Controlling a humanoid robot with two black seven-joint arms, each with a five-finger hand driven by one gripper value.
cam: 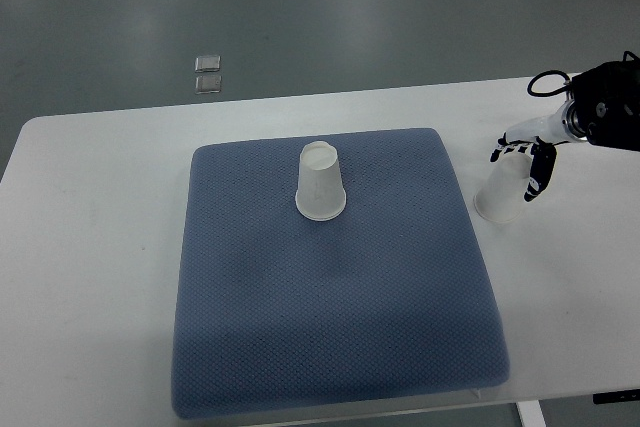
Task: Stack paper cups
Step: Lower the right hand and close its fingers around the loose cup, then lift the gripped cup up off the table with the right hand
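**Two paper cups, one on the pad and one at the right hand**

A white worktop [100,247] with rounded corners is seen from above, smooth and matte. Most of its middle is covered by a blue-grey pad [330,327], roughly square with softened corners and a fine dimpled weave; its surface looks cushioned and slightly puffed at the edges.

On the upper middle of the pad an inverted paper cup [320,185] is stood, its wider rolled rim down on the fabric and its narrower flat base turned up. It is plain white, tapered and unmarked.

A second paper cup [497,197], equally white and conical, is found off the pad, just beside its right edge on the bare worktop. It stands beneath the right hand [528,159], whose fingers [538,175], black-tipped on white segments, are open around its upper part. The black wrist housing and a looped cable are shown entering from the right edge.

On the grey floor beyond the worktop two small clear square tiles [208,73] are set one above the other.
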